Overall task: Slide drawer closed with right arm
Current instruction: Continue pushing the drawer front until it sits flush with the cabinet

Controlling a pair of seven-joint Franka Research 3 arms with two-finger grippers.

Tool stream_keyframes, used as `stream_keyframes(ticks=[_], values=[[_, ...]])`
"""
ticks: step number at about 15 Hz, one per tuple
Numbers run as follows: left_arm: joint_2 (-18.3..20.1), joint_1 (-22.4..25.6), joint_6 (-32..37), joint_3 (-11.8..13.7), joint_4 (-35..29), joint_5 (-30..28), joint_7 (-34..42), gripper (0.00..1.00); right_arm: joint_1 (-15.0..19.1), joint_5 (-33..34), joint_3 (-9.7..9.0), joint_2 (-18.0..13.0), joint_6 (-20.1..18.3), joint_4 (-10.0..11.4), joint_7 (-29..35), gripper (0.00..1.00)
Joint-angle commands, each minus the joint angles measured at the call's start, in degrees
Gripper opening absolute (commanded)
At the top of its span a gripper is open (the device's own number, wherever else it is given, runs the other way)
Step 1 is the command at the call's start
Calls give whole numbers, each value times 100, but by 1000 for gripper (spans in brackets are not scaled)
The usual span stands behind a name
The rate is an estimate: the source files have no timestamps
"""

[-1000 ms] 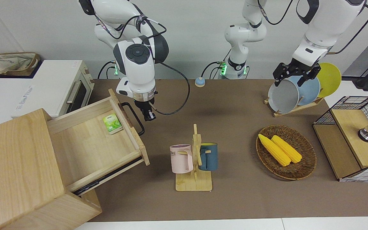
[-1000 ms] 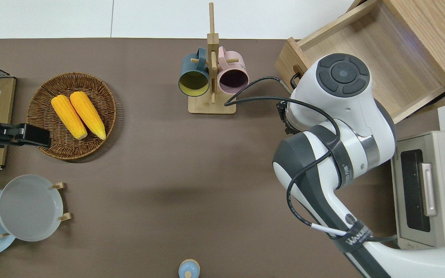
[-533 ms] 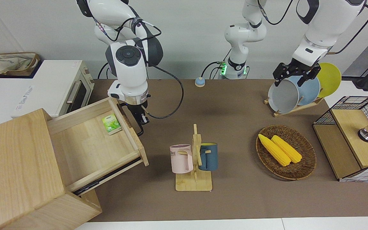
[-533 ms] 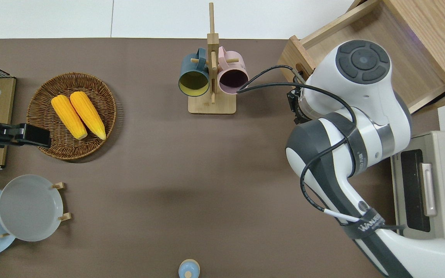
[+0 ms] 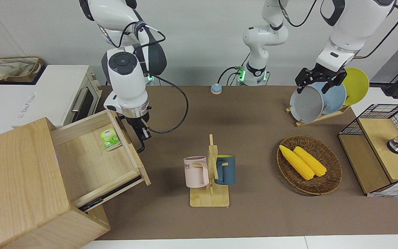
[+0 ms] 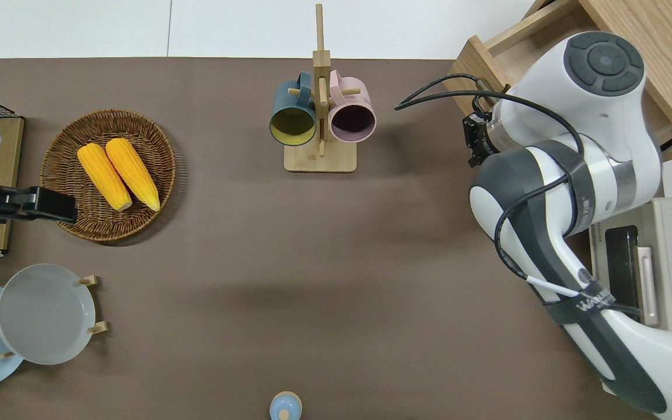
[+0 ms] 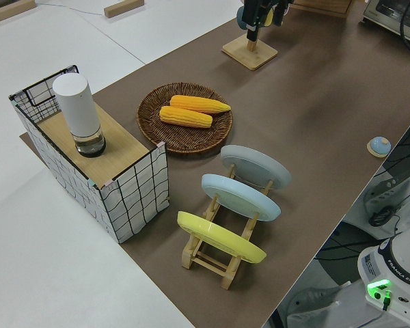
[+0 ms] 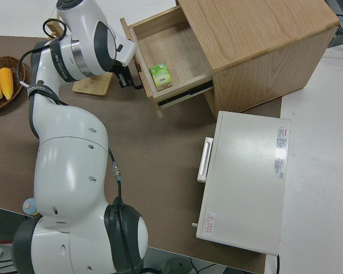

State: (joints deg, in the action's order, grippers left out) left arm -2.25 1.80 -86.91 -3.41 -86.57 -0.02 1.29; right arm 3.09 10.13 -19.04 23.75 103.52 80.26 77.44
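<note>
The pale-wood drawer (image 5: 92,160) stands partly open out of the large box cabinet (image 5: 16,180). A small green packet (image 5: 109,138) lies in it. My right gripper (image 5: 143,133) is shut, points down and rests against the drawer's front panel (image 5: 131,148) at the thin black loop handle (image 5: 140,147). In the overhead view the right arm's wrist covers the gripper and much of the drawer (image 6: 482,64). The right side view shows the gripper (image 8: 126,77) against the drawer front (image 8: 138,63). The left arm is parked, its gripper (image 5: 318,83) open.
A white oven (image 5: 47,93) stands beside the cabinet, nearer to the robots. A wooden mug rack (image 5: 209,173) with a pink and a blue mug stands mid-table. A wicker basket (image 5: 333,173) with corn, a plate rack (image 5: 318,100) and a wire-mesh box (image 5: 382,152) are toward the left arm's end.
My right gripper has moved toward the cabinet, pressed on the drawer front. The drawer has slid partway in, carrying the green packet with it. The left arm has not moved.
</note>
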Motion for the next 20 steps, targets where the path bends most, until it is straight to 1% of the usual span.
stream_keyframes(ticks=[1,4,6,9,12,14,17,20], values=[[-65,22,113,-37,149,98,56,993,262,85,-91,270,63,-300,-281,0],[-65,22,113,-37,149,98,56,993,403,85,-91,358,72,-396,-422,0],[-65,22,113,-37,149,98,56,993,482,85,-91,446,72,-528,-475,0],[-65,22,113,-37,149,98,56,993,605,85,-91,525,72,-625,-580,0],[-65,22,113,-37,149,98,56,993,789,85,-91,534,124,-643,-799,0],[-65,22,113,-37,140,98,56,993,851,85,-83,560,186,-643,-914,0],[-65,22,113,-37,140,98,56,993,939,85,-74,604,379,-643,-1019,0],[-65,22,113,-37,149,98,56,993,948,85,40,613,651,-643,-1108,0]])
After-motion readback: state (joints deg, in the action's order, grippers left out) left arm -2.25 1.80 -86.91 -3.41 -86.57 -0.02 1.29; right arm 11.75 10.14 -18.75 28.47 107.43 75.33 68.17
